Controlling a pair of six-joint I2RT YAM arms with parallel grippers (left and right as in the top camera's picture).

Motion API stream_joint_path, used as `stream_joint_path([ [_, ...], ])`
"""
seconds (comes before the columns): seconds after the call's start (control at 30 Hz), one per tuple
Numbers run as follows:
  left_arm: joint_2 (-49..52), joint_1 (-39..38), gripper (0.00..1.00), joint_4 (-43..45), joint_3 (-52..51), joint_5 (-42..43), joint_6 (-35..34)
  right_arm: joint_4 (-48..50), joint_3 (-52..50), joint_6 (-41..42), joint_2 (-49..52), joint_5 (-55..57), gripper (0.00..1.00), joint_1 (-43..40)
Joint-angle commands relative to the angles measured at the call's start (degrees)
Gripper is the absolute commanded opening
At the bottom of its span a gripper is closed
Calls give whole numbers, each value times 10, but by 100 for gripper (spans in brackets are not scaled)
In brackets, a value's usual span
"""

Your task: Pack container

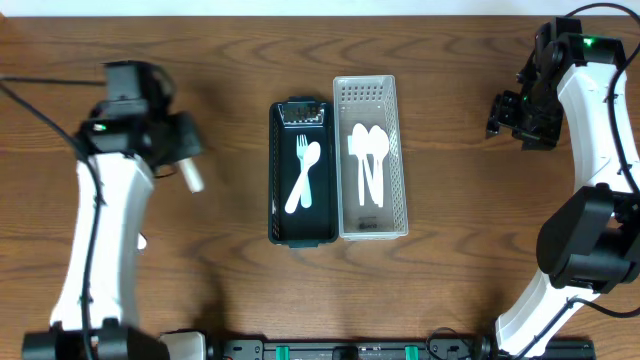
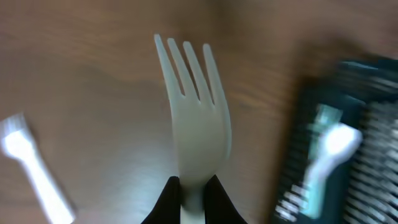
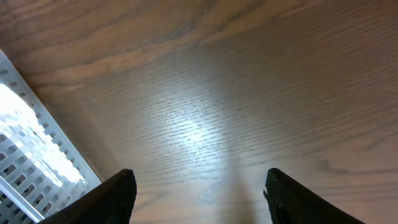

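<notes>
My left gripper (image 1: 185,150) (image 2: 193,190) is shut on the handle of a white plastic fork (image 2: 196,118), held tines outward above the table, left of the dark container (image 1: 276,190). In the overhead view the fork (image 1: 193,178) pokes out below the gripper. The dark container holds a white fork and a white spoon (image 1: 305,170); it shows blurred in the left wrist view (image 2: 367,124). Beside it, the white perforated basket (image 1: 398,150) holds several white spoons (image 1: 368,160). My right gripper (image 1: 500,112) (image 3: 199,193) is open and empty over bare wood, right of the basket (image 3: 25,155).
Another white utensil (image 2: 31,168) lies on the table to the left, partly hidden under my left arm in the overhead view (image 1: 142,240). The brown wooden table (image 1: 470,230) surrounds both containers.
</notes>
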Motion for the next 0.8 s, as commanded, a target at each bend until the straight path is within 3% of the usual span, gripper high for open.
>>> stream_joint_path([
  [0.0,-3,-78,6,5,13,29,11,6,0,-2,3,-2,70,1],
  [0.2,25,-226,6,62,13,29,-13,12,0,-8,3,-2,70,1],
  [0.33,56,-279,6,80,13,29,-40,10,0,-27,3,-2,70,1],
  [0.77,67,-287,6,70,13,-36,-45,12,0,-54,3,1,71,1],
])
